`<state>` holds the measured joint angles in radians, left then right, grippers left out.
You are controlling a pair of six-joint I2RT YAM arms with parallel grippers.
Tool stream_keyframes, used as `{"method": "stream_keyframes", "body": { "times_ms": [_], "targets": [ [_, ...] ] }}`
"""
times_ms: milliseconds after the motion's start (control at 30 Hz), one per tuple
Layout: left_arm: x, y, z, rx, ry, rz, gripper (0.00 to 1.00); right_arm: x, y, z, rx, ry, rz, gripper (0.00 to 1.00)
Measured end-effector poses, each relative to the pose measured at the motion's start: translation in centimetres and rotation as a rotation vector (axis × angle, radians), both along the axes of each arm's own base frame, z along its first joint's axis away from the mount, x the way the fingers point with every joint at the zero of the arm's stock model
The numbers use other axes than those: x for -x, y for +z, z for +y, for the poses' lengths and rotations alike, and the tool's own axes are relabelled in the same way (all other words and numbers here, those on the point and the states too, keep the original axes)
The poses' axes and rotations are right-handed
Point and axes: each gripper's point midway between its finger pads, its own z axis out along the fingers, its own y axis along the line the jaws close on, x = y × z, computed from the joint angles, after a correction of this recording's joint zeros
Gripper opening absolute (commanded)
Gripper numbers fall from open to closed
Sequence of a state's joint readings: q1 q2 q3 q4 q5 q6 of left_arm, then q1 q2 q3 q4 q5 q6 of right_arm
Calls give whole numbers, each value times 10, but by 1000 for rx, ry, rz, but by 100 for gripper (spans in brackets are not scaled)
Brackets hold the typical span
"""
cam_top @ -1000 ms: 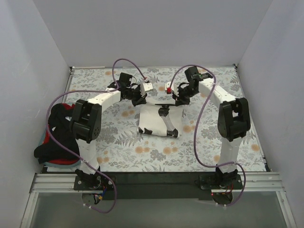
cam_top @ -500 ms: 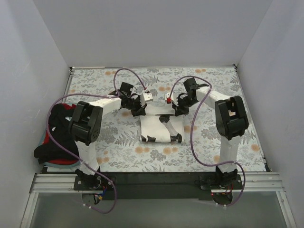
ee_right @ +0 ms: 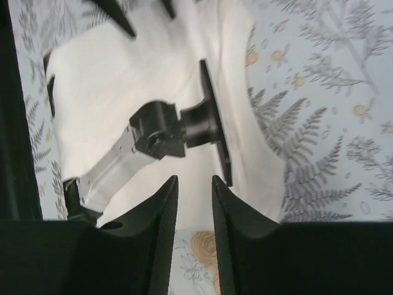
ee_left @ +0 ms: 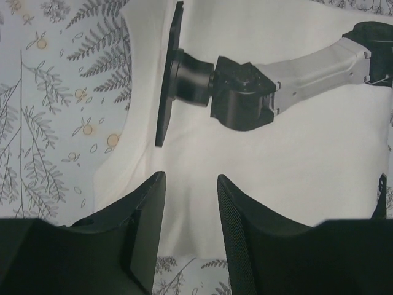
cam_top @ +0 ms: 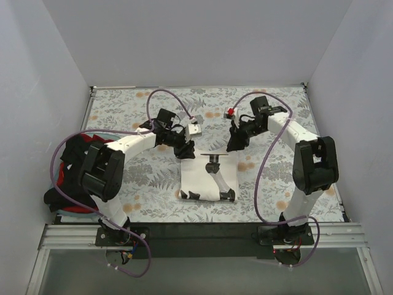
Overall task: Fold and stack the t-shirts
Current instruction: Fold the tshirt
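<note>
Black, red and teal t-shirts (cam_top: 72, 175) sit heaped at frame left, presumably queued for folding. Off-white t-shirt (cam_top: 206, 181) lies folded at centre. Left gripper (ee_left: 190, 177) and right gripper (ee_right: 194, 178) hang over its upper edge, jaws apart and empty, as the fold looks finished.

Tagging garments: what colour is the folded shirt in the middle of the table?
The shirt is off-white with a black-and-grey print; clearest in the left wrist view.
</note>
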<state>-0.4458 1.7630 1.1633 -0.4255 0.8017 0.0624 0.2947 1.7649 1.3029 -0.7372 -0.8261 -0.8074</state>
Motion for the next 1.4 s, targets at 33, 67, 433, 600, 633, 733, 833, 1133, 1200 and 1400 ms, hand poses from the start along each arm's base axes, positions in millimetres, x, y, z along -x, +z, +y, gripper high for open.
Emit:
{"method": "stream_keyframes", "body": {
  "times_ms": [33, 67, 433, 600, 633, 733, 833, 1133, 1200, 1400],
  "targets": [
    [1, 0, -6, 4, -16, -7, 38, -11, 7, 1, -29, -34, 26, 30],
    [1, -1, -13, 9, -31, -17, 38, -21, 12, 3, -58, -61, 51, 22],
    [-9, -42, -60, 12, -99, -36, 37, -54, -3, 20, -173, -192, 355, 12],
    [-11, -47, -63, 6, -102, -46, 36, -58, 0, 24, -198, -202, 368, 12],
    [-12, -47, -64, 7, -101, -49, 37, -58, 1, 25, -202, -202, 367, 12],
    [-15, -44, -66, 13, -101, -65, 51, -59, 2, 26, -209, -203, 371, 12],
    [-17, -43, -68, 19, -98, -70, 50, -60, 3, 27, -219, -200, 370, 12],
    [-17, -43, -72, 32, -120, -62, 28, -61, -2, 28, -220, -200, 377, 12],
    [-16, -45, -72, 28, -124, -54, 31, -61, -4, 28, -218, -201, 381, 12],
    [-15, -50, -70, 18, -126, -43, 32, -63, -7, 29, -222, -203, 383, 12]
  ]
}}
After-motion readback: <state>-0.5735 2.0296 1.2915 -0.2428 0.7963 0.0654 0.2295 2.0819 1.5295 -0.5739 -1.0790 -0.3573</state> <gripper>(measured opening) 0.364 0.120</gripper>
